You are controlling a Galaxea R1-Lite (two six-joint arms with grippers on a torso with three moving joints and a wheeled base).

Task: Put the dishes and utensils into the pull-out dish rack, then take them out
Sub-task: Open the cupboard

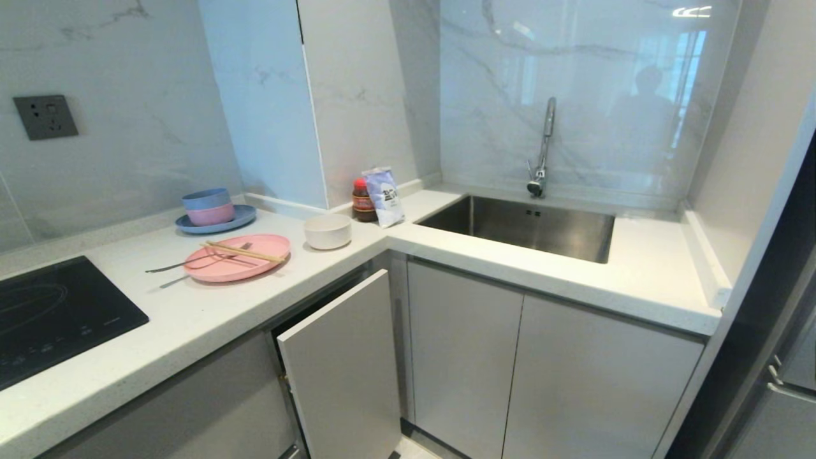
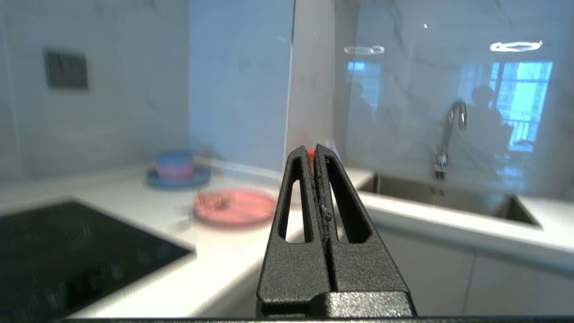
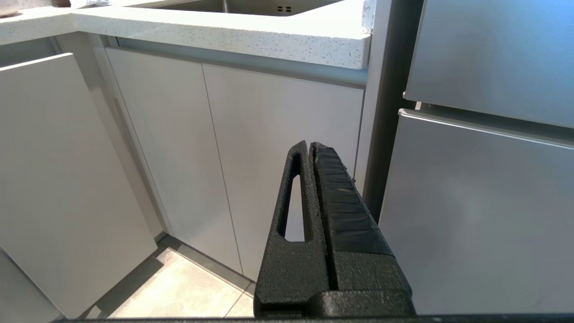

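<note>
While both grippers are closed and empty, left gripper [image 2: 315,152] is nearer: pink plate [image 1: 237,257] with chopsticks [image 1: 243,252] and fork [image 1: 194,260] lies ahead-left mid-desk, utensils lengthwise along the desk; right gripper [image 3: 310,146] low by cabinets.

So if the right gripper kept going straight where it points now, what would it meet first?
Probably the grey cabinet door under the sink counter: the shut right gripper points at it, with nothing visible between. Depth is hard to judge, so how far off it is stays unclear.
</note>
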